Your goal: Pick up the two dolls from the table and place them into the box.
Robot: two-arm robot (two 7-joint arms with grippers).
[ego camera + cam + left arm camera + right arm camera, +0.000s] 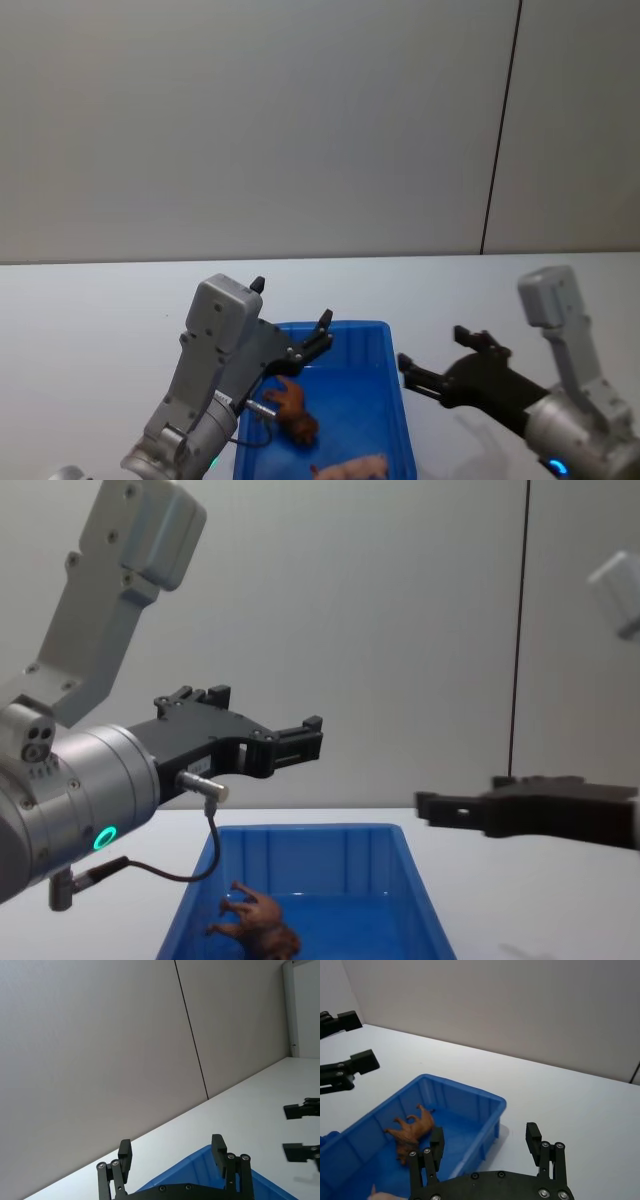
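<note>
Pink pig [352, 467] and brown lion [291, 410] both lie inside the blue box [362, 326] on the white desk [90, 320], so the task looks finished, with the left pincer [171, 1147] released above it and the right pincer [485, 1134] released beside it.

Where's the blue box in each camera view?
Head: blue box at bottom centre.
Left wrist: just beyond the left gripper.
Right wrist: beside the right gripper.
Chest: bottom centre, below the left gripper.
Landmark: the brown lion lying inside.
</note>
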